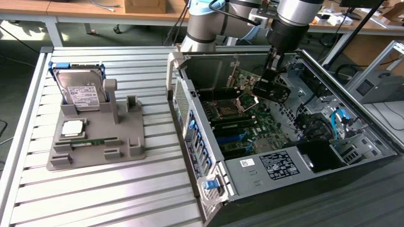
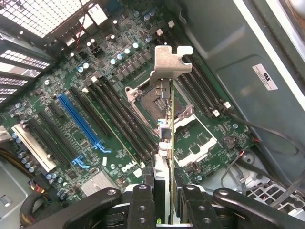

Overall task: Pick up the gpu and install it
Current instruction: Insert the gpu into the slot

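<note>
- The hand point(image 2: 164, 190) is closed on the gpu point(image 2: 167, 119) and grips it by one end. The metal end plate point(image 2: 170, 62) points away from the hand.
- The gpu hangs inside the open computer box point(image 1: 265, 165), over the green board point(image 2: 119, 71). It looks like it is not touching the board.
- The pick-up looks done, and the putting-in step is now in hand.
- I think the card's edge must line up with a long slot, maybe the blue slot point(image 2: 78, 121), and go in straight and gently.

Matt grey plastic tray point(image 1: 88, 160), ribbed metal table point(image 1: 94, 201), gpu point(image 1: 273, 91) with dull metal bracket point(image 2: 170, 64).
</note>
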Tool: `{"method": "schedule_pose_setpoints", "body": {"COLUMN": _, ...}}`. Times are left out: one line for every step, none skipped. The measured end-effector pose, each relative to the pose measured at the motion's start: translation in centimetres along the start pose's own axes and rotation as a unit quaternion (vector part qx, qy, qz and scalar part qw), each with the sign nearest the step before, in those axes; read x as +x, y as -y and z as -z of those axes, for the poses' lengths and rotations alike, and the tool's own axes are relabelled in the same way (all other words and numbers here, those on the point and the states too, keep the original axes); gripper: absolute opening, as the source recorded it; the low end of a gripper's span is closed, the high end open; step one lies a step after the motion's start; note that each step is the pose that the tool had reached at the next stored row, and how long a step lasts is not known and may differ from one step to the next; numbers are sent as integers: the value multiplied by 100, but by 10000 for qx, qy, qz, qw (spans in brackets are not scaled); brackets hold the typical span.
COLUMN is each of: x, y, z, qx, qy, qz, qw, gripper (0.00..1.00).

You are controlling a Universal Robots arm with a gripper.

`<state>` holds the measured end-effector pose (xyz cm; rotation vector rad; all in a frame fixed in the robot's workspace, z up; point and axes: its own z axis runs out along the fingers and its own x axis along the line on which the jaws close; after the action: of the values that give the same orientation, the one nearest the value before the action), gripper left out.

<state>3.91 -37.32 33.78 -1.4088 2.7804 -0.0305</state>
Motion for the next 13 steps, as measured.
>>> {"method": "schedule_pose_setpoints", "body": {"x": 0, "y": 0, "z": 0, "qx": 0, "qy": 1, "qz": 23, "qw": 10000, "gripper": 27}}
{"method": "schedule_pose_setpoints", "body": {"x": 0, "y": 0, "z": 0, "qx": 0, "qy": 1, "qz": 37, "qw": 10000, "gripper": 27}}
{"method": "schedule_pose_setpoints", "body": {"x": 0, "y": 0, "z": 0, "qx": -1, "qy": 1, "qz": 54, "qw": 10000, "gripper": 27}}
{"method": "schedule_pose_setpoints", "body": {"x": 0, "y": 0, "z": 0, "qx": -1, "qy": 2, "qz": 69, "qw": 10000, "gripper": 27}}
{"method": "schedule_pose_setpoints", "body": {"x": 0, "y": 0, "z": 0, "qx": -1, "qy": 2, "qz": 92, "qw": 10000, "gripper": 27}}
{"method": "schedule_pose_setpoints", "body": {"x": 0, "y": 0, "z": 0, "qx": -1, "qy": 3, "qz": 112, "qw": 9999, "gripper": 27}}
{"method": "schedule_pose_setpoints", "body": {"x": 0, "y": 0, "z": 0, "qx": -1, "qy": 3, "qz": 125, "qw": 9999, "gripper": 27}}
{"method": "schedule_pose_setpoints", "body": {"x": 0, "y": 0, "z": 0, "qx": -2, "qy": 4, "qz": 142, "qw": 9999, "gripper": 27}}
{"method": "schedule_pose_setpoints", "body": {"x": 0, "y": 0, "z": 0, "qx": -2, "qy": 4, "qz": 159, "qw": 9999, "gripper": 27}}
{"method": "schedule_pose_setpoints", "body": {"x": 0, "y": 0, "z": 0, "qx": -2, "qy": 4, "qz": 173, "qw": 9999, "gripper": 27}}
{"method": "schedule_pose_setpoints", "body": {"x": 0, "y": 0, "z": 0, "qx": -2, "qy": 5, "qz": 188, "qw": 9998, "gripper": 27}}
{"method": "schedule_pose_setpoints", "body": {"x": 0, "y": 0, "z": 0, "qx": -2, "qy": 5, "qz": 202, "qw": 9998, "gripper": 27}}
{"method": "schedule_pose_setpoints", "body": {"x": 0, "y": 0, "z": 0, "qx": -2, "qy": 5, "qz": 217, "qw": 9998, "gripper": 27}}
